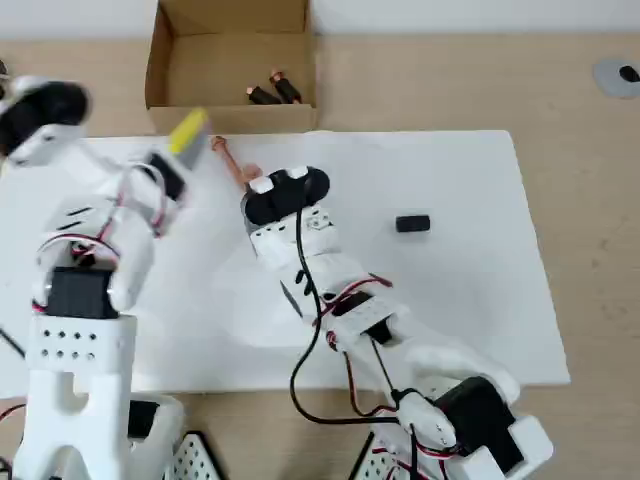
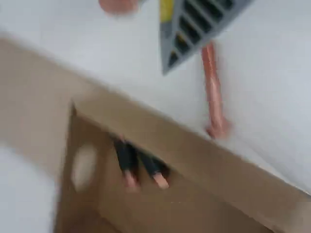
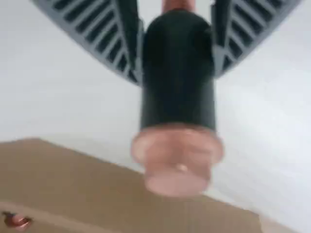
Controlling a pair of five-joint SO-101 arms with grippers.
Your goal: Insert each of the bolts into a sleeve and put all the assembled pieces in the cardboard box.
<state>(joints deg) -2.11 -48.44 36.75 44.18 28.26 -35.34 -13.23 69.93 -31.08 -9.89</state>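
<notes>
Counting off the high view: two assembled pieces in the cardboard box, one loose bolt, one spare sleeve.

Left wrist view: left gripper sits just beside that bolt, and I can't tell how its jaws stand.

Right wrist view: right gripper is clamped on a third sleeved bolt, short of the box. If it lets go early it'd probably clip the wall.

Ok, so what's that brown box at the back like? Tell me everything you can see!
The cardboard box is plain brown and open on top. It sits upright on the wooden table, its front wall along the far edge of the white sheet. Inside, by the front wall, lie two assembled pieces: black sleeves with copper bolt heads poking out.
</notes>
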